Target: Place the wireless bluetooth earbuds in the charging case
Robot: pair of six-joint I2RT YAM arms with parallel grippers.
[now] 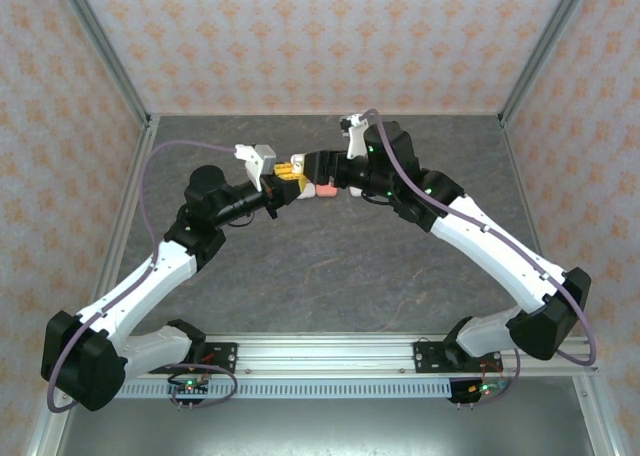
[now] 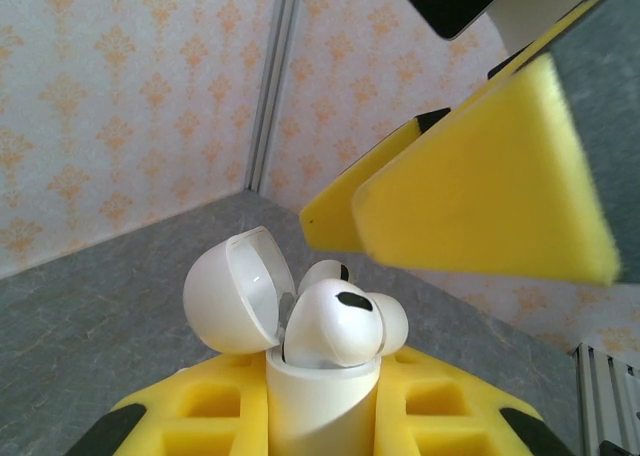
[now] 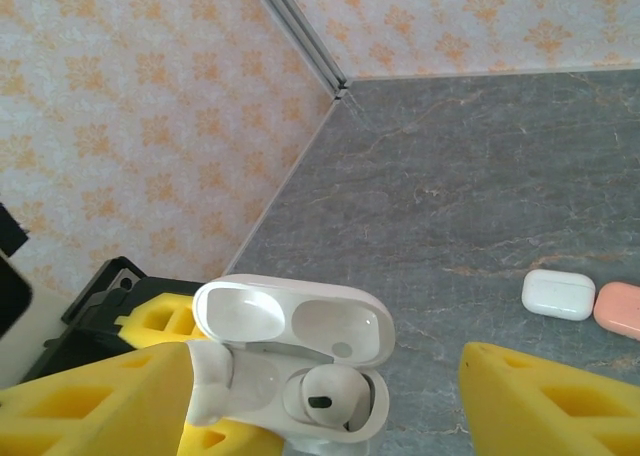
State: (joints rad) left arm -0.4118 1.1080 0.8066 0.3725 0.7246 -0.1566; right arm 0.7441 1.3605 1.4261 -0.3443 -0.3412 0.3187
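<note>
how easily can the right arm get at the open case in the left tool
probably yes: the right tool is open and pointed at the open case that the left tool grips, with nothing between them

Pale walls printed with orange damask closed in the back and both sides. Silver posts ran up the corners at upper left and upper right. The table was dark grey, stone-veined and evenly lit. A metal rail crossed the bottom.
</note>
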